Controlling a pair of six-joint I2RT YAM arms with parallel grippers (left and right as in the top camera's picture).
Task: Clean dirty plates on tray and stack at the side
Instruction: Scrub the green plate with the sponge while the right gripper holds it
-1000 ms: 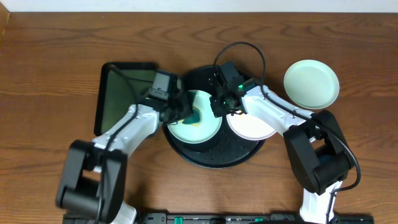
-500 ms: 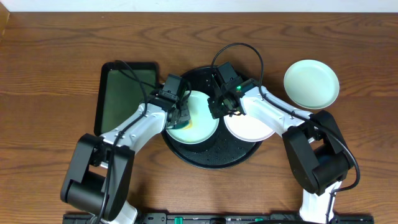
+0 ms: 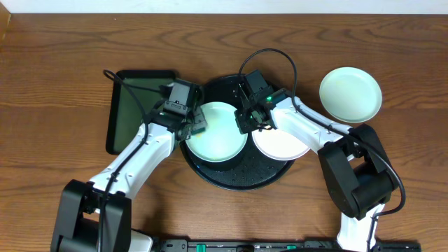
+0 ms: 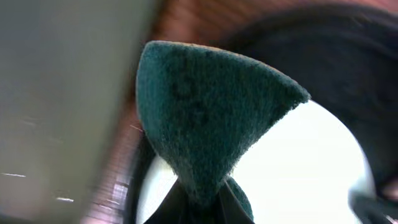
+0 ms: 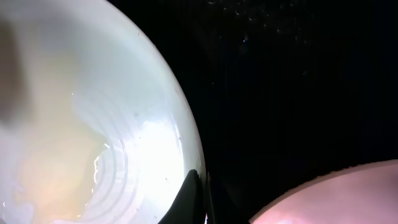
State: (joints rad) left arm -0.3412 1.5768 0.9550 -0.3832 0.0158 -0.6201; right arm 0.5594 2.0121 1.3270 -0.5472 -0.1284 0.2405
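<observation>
On the tray (image 3: pixel 241 175), a white plate (image 3: pixel 283 145) lies at the right edge, a mint plate (image 3: pixel 218 133) left of centre. The right gripper (image 5: pixel 199 196) pinches the mint plate's right rim in its jaws. The left gripper (image 4: pixel 200 202), jaws clamping a sponge (image 4: pixel 205 118), hangs over the tray's left rim. A second mint plate (image 3: pixel 351 94) sits on the table (image 3: pixel 63 63), right of the tray.
</observation>
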